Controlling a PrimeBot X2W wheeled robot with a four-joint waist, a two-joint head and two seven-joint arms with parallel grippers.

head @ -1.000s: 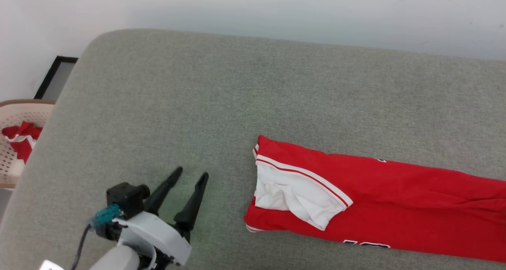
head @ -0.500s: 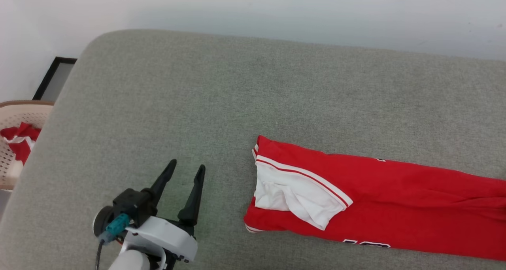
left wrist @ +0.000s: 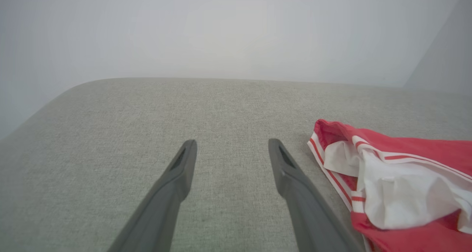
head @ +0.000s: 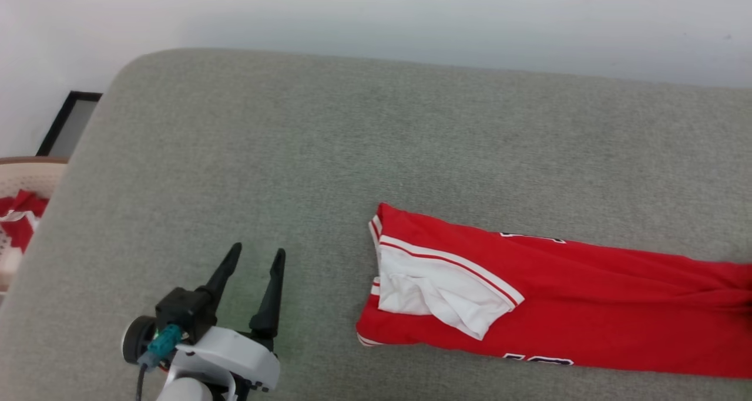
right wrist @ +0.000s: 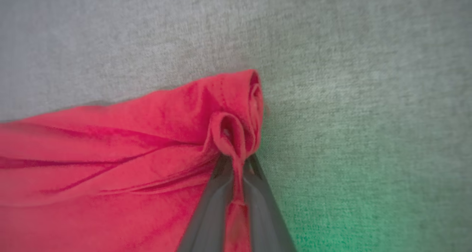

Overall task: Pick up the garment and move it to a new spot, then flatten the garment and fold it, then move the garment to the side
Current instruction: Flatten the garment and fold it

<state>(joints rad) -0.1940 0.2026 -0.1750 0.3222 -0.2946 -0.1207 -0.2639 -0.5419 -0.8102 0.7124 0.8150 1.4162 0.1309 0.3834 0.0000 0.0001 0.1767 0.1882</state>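
Red jersey cloth, head view: the garment (head: 587, 295) lies as a long folded band on the grey upholstered surface (head: 294, 154), white sleeve uppermost at its left end, its right end running out of frame. The whole picture has shifted slightly, so the camera has moved. Beyond that, the left gripper (head: 257, 249) has drawn a little further from the sleeve end. It stands apart from the cloth, fingers spread, holding nothing. More black numeral now shows along the band's far edge and creases gather at the right. I judge that folding is not done and the long band still has to be folded over.

Left wrist view: the left gripper (left wrist: 232, 145) has bare upholstery between its fingers. The garment (left wrist: 405, 178) is near the right-hand finger, not touching.

Right wrist view, soft in focus, supplies the missing end: the right gripper (right wrist: 236, 159) is pinched tight on a small loop of the garment (right wrist: 129, 152) at its corner.
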